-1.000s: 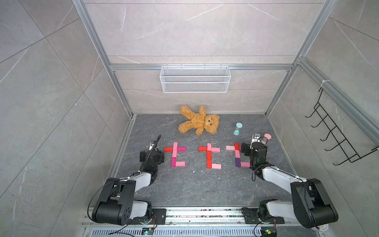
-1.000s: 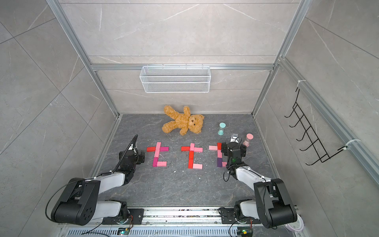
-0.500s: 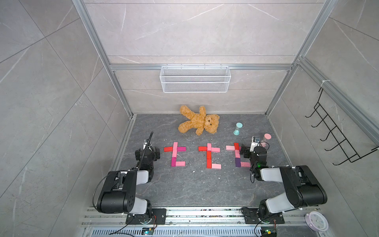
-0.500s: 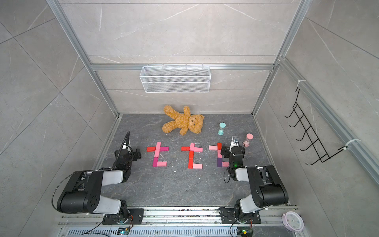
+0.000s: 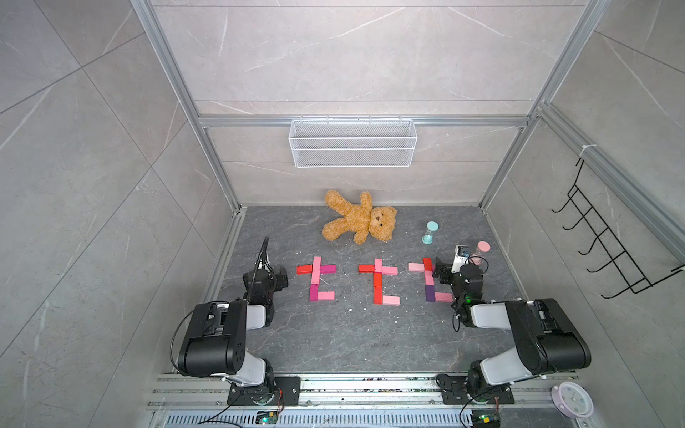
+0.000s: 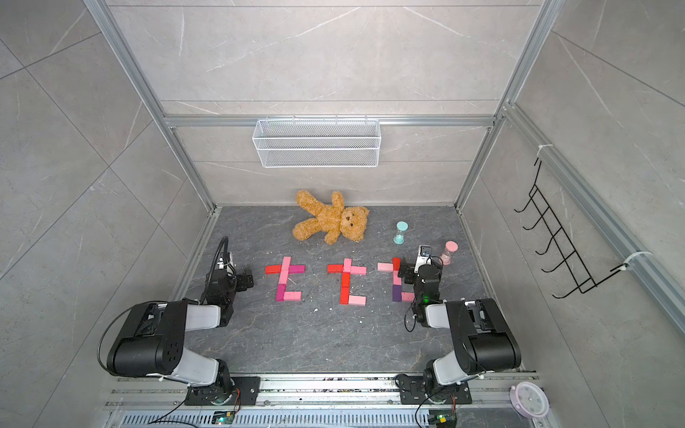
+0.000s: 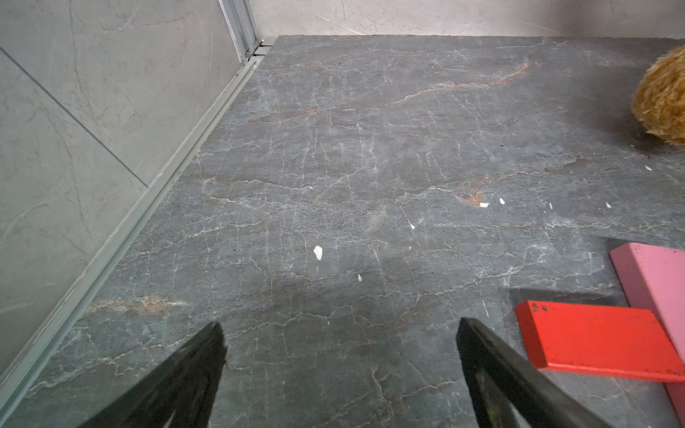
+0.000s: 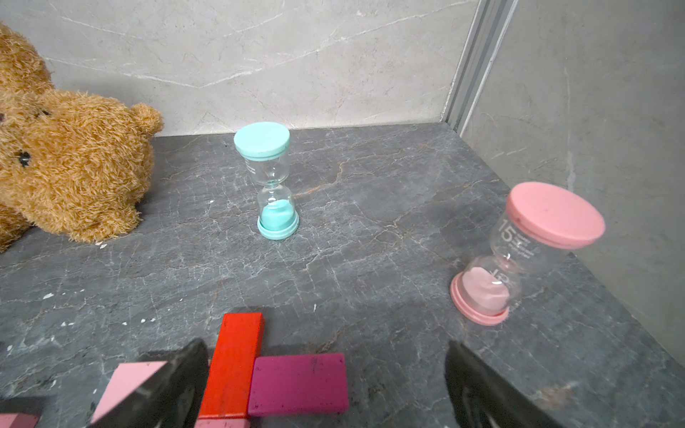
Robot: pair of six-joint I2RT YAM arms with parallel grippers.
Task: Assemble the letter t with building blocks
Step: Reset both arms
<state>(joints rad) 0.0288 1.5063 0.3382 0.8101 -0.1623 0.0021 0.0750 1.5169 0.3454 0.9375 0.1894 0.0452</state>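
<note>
Three t shapes of building blocks lie flat in a row on the dark floor in both top views: a left one (image 5: 317, 278), a middle one (image 5: 378, 281) and a right one (image 5: 430, 278) with a purple piece low in its stem. My left gripper (image 5: 282, 278) hangs open just left of the left t; its wrist view shows that t's red block (image 7: 596, 341) and a pink block (image 7: 659, 274) beside the gripper (image 7: 339, 326). My right gripper (image 5: 441, 272) is open over the right t's crossbar, with a red block (image 8: 235, 363) and a magenta block (image 8: 298, 383) beneath its spread fingers (image 8: 325, 346). Neither holds anything.
A brown teddy bear (image 5: 357, 222) lies at the back. A teal hourglass (image 5: 429, 232) and a pink hourglass (image 5: 481, 252) stand at the back right, the pink one close to my right gripper. A wire basket (image 5: 352, 142) hangs on the back wall. Walls close in both sides.
Both arms have shifted at the elbows. The grippers stay open near the same spots, and no block has moved.
</note>
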